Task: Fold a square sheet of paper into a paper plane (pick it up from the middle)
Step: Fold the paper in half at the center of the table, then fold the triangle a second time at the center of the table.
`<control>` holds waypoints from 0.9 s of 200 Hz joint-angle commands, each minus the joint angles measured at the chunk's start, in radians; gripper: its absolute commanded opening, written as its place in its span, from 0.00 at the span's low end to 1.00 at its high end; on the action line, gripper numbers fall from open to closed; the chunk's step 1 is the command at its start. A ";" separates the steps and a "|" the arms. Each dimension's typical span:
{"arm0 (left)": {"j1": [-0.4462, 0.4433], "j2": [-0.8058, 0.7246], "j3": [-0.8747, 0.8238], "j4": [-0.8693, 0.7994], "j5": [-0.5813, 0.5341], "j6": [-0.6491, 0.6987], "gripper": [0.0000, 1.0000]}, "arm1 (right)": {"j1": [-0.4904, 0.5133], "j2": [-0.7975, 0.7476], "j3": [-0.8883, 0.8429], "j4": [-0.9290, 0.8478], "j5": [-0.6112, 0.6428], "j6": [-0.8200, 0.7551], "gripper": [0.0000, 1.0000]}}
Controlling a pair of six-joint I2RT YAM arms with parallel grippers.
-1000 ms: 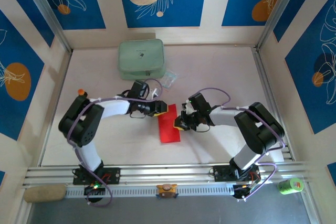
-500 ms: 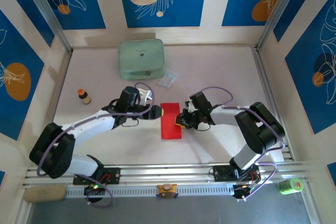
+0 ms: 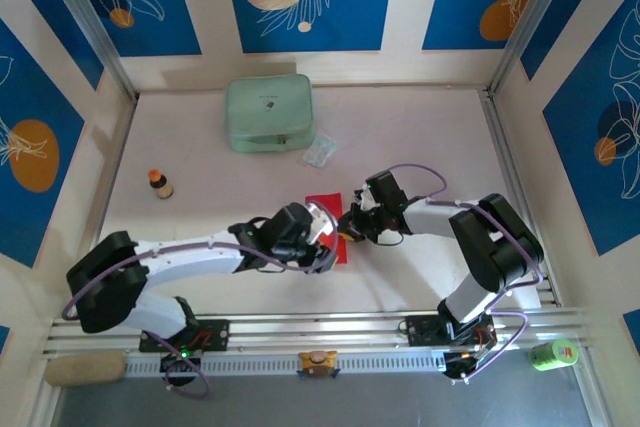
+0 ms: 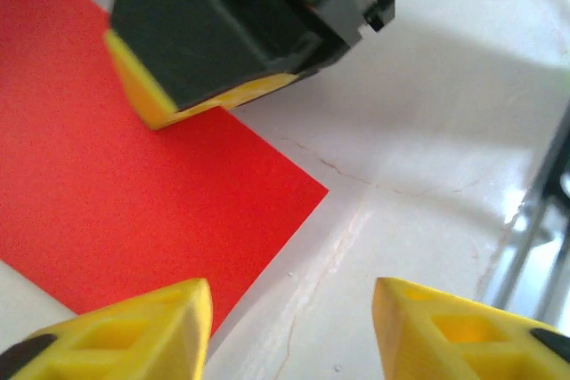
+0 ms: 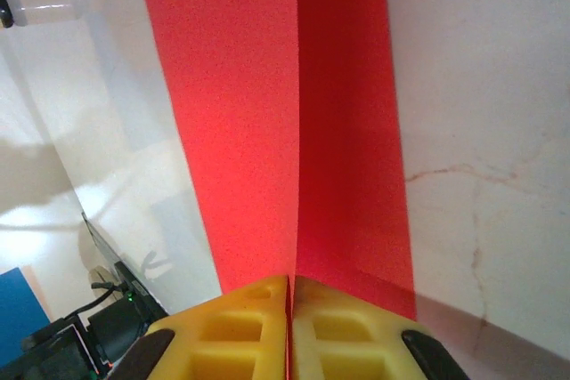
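The square sheet of paper (image 3: 322, 205) is bright red and lies mid-table, folded along a long centre crease (image 5: 295, 131). My right gripper (image 5: 289, 284) is shut on the sheet at the near end of that crease, at its right edge in the top view (image 3: 347, 230). My left gripper (image 4: 292, 327) hovers open over the sheet's near corner (image 4: 303, 186). One of its yellow fingertips (image 4: 160, 322) is above the red edge and the other above bare table. In the top view the left gripper (image 3: 328, 240) covers the sheet's near part.
A pale green pouch (image 3: 268, 112) lies at the back, with a small clear packet (image 3: 320, 152) beside it. A small orange-capped bottle (image 3: 159, 184) stands at the left. The metal rail (image 3: 320, 332) runs along the near edge.
My left arm has swung from the sheet's far left side round to its near end and has opened wider. The right gripper has stayed on the sheet's right edge.
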 commanded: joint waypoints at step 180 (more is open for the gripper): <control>-0.191 0.290 0.275 -0.231 -0.470 0.211 0.50 | -0.007 0.001 0.043 -0.059 -0.035 0.006 0.10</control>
